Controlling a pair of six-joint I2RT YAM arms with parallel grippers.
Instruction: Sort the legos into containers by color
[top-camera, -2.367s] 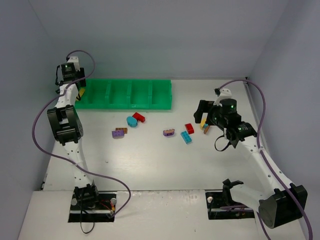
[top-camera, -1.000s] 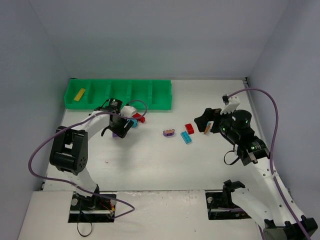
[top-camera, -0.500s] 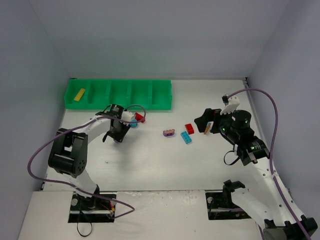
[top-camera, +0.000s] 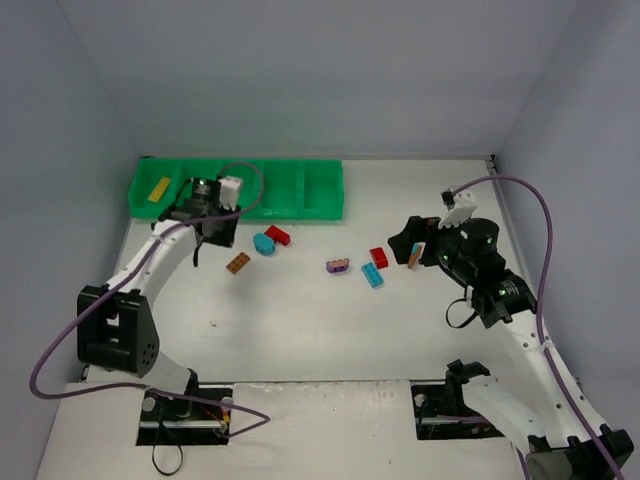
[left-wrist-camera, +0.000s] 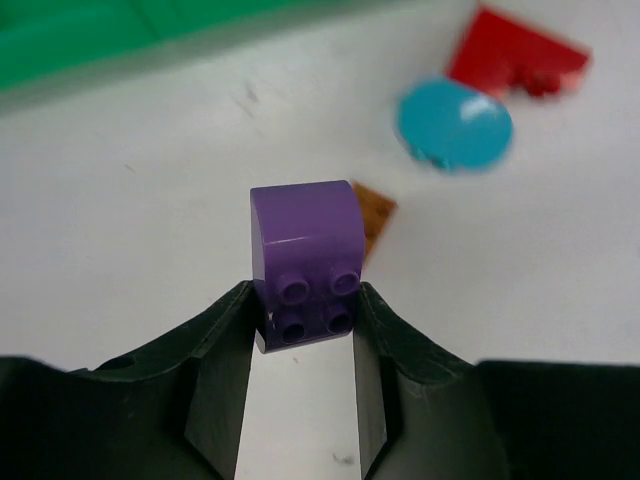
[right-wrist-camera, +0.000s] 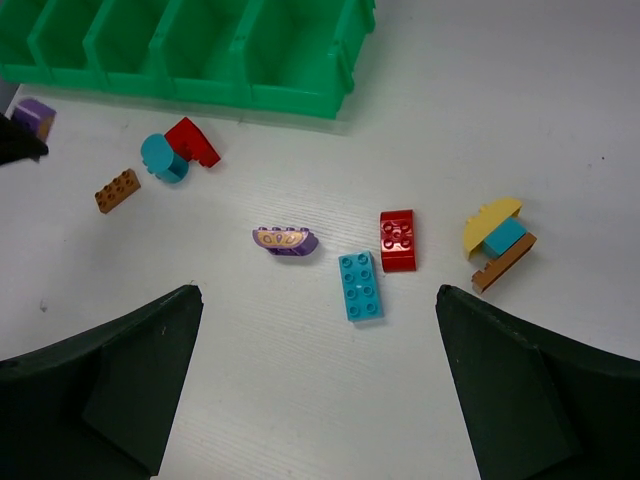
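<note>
The left gripper (left-wrist-camera: 300, 325) pinches the purple brick (left-wrist-camera: 305, 250) between its fingers. The green tray (top-camera: 320, 195) is close by at 12 o'clock, the brown brick (top-camera: 238, 262) at 5 o'clock. The right gripper (right-wrist-camera: 315, 300) is spread wide, holding nothing.

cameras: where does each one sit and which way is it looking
Top external: above and behind the arms, looking down at the table; both arms and their bases show, with the green tray at the far side.
Left wrist: low on the left arm, looking along the left gripper, shut on a purple brick.
Right wrist: high up, looking down past the open right gripper.
Shared: both wrist views show the cyan round piece beside the red brick; the right wrist view also catches the purple brick.
</note>
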